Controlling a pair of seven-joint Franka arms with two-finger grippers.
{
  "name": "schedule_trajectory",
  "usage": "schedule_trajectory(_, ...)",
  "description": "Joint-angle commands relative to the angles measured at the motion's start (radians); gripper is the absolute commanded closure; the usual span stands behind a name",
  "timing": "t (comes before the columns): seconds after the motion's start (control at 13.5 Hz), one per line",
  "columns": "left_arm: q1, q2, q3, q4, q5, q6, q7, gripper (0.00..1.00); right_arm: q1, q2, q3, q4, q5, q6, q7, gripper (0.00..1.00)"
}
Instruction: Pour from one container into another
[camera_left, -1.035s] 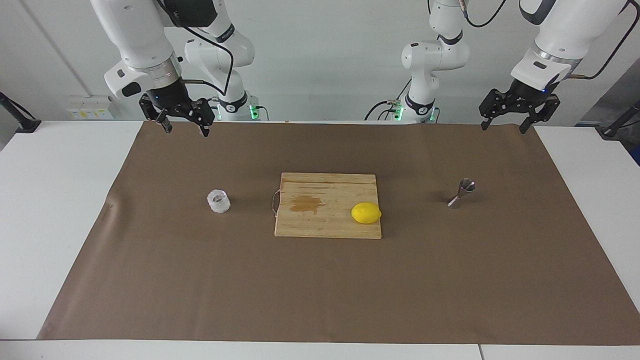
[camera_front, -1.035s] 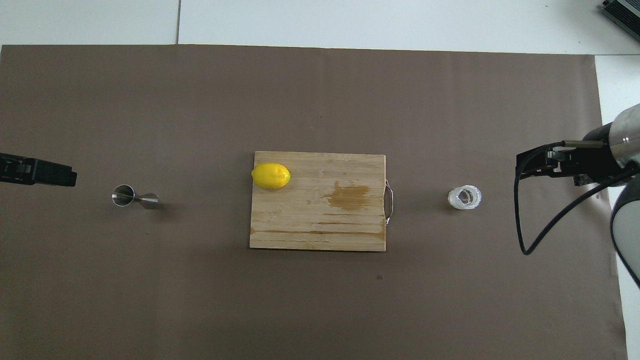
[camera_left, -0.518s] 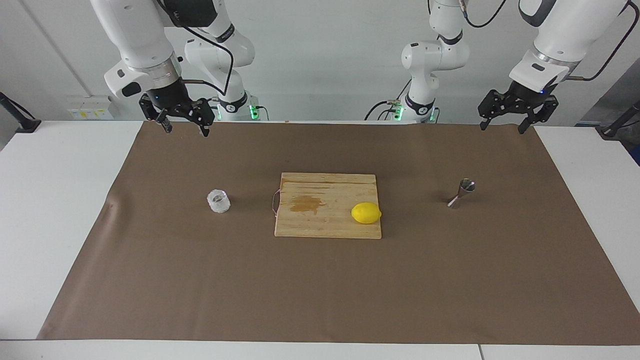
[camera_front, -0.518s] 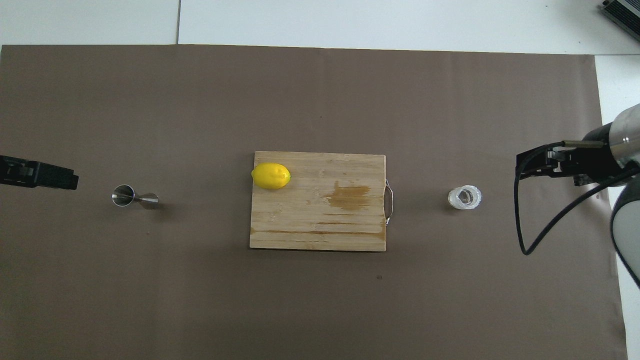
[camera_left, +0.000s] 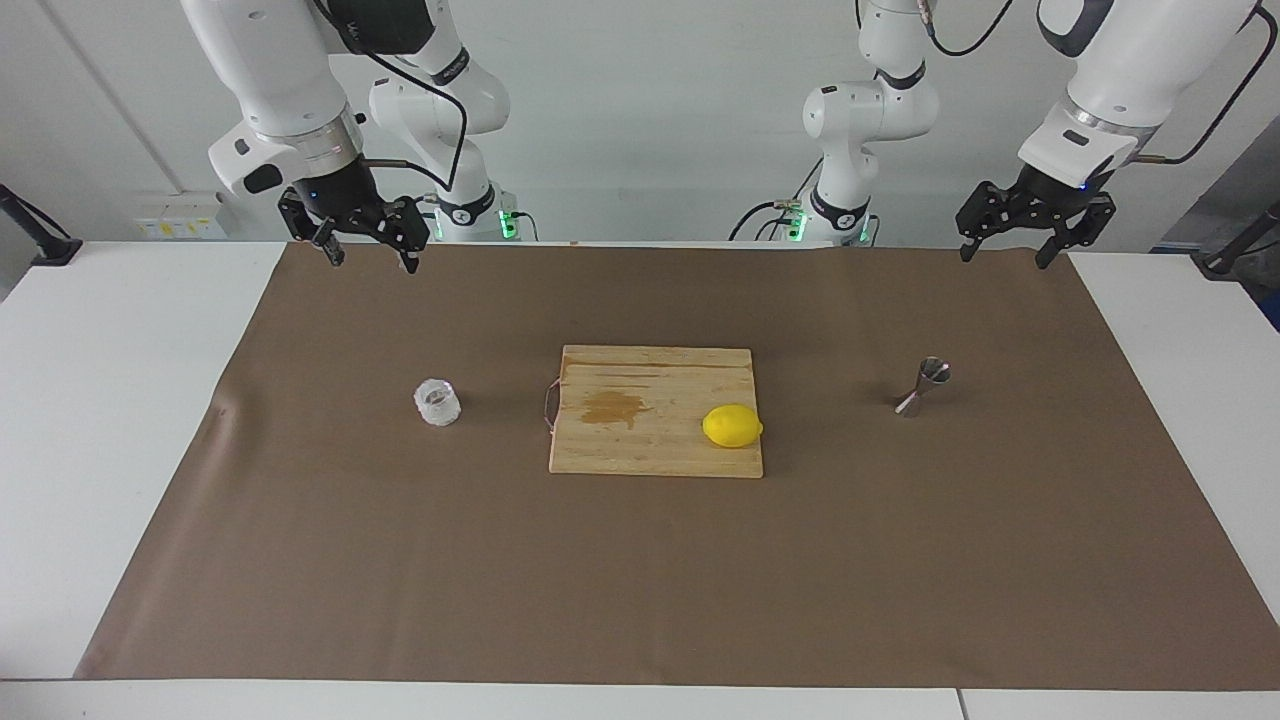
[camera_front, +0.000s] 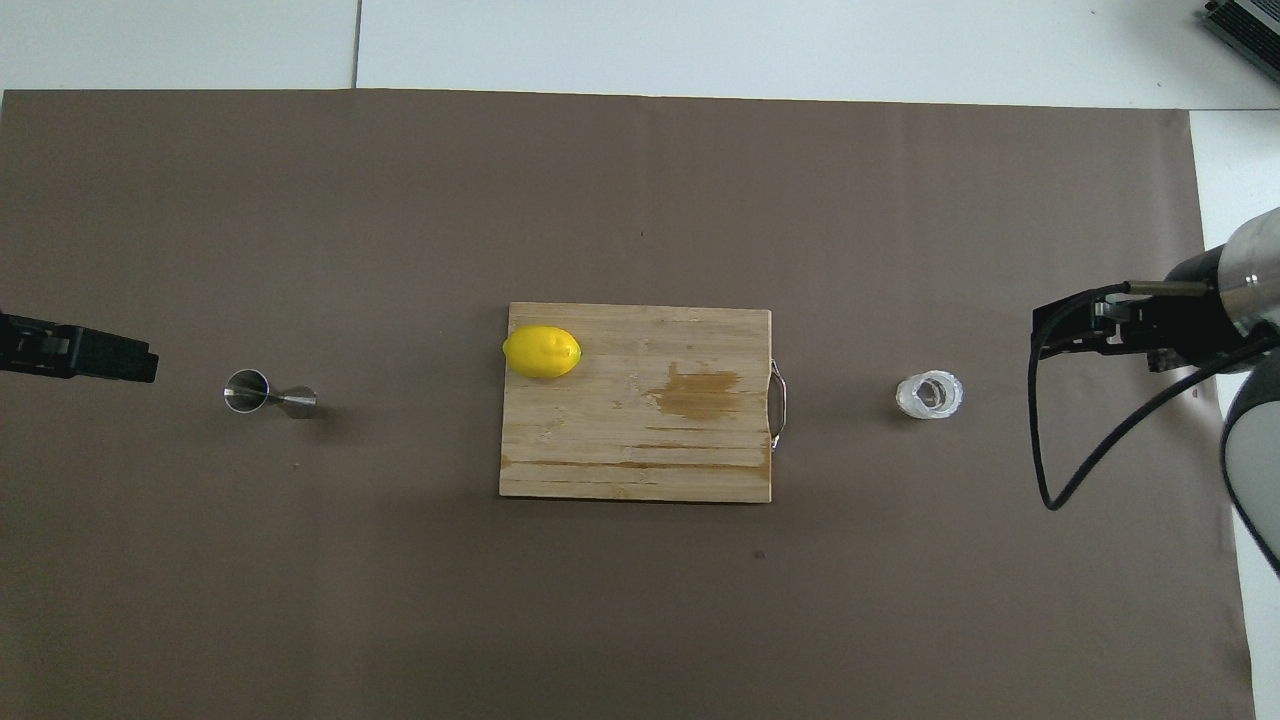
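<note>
On the brown paper mat, your small squat clear glass cup with faceted walls stood toward the right arm's end, and your shiny steel hourglass-shaped jigger stood upright toward the left arm's end, with the wooden cutting board and its yellow lemon between them. Your right gripper hung with fingers spread wide and empty over the mat's right end, well apart from the cup below. Your left gripper hung likewise wide and empty over the mat's left end, well apart from the jigger.
</note>
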Motion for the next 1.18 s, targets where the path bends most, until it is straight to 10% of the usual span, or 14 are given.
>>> schedule_trajectory(0.0, 0.005, -0.043, 0.003, -0.055, -0.001, 0.036, 0.016, 0.0, -0.008, -0.005, -0.003, -0.004, 0.028, -0.01, -0.017, 0.0)
schedule_trajectory(0.44, 0.04, -0.08, 0.004, -0.138, -0.002, 0.066, -0.022, 0.0, -0.008, -0.005, -0.003, -0.004, 0.028, -0.01, -0.017, 0.0)
schedule_trajectory(1.11, 0.04, -0.071, 0.003, -0.25, -0.04, 0.189, -0.635, 0.0, -0.008, -0.005, -0.003, -0.004, 0.028, -0.01, -0.017, 0.0)
